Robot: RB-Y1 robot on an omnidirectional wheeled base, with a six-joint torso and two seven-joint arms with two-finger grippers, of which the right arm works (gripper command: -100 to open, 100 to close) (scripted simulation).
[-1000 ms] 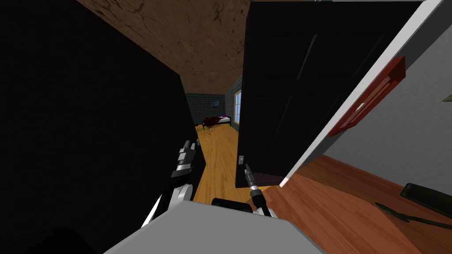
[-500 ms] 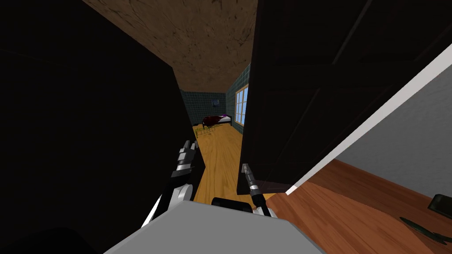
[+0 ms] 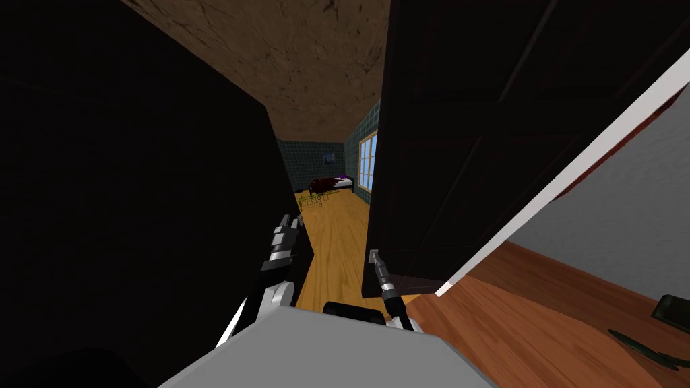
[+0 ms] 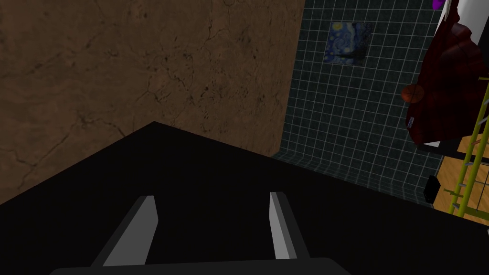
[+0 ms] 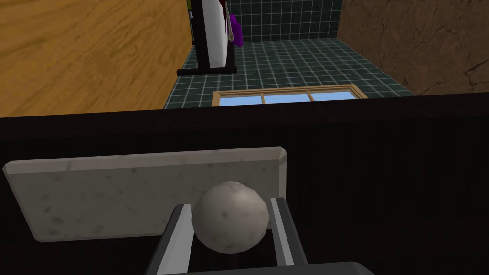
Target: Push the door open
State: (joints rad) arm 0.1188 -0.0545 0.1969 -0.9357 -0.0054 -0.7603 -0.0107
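A dark panelled door (image 3: 472, 135) stands ajar at the right of the gap. My right gripper (image 3: 374, 256) is at its free edge, low down. In the right wrist view a round pale knob (image 5: 230, 223) sits on a pale marbled plate (image 5: 119, 195) fixed to the dark door (image 5: 382, 157). My right gripper (image 5: 231, 206) is shut on this knob, one finger pressing each side. My left gripper (image 3: 290, 222) is raised at the left of the gap, against a black area. Its fingers stand open around nothing (image 4: 212, 196).
Through the gap runs a yellow wooden floor (image 3: 337, 236) to a bed (image 3: 330, 183) and a window (image 3: 367, 162) in a tiled room. A white door jamb (image 3: 539, 195) slants at the right. Dark objects (image 3: 667, 313) lie on the reddish floor at the far right.
My right gripper's fingers have closed in onto the knob. The head view has shifted, so the door and jamb now sit further right. The left arm has not moved.
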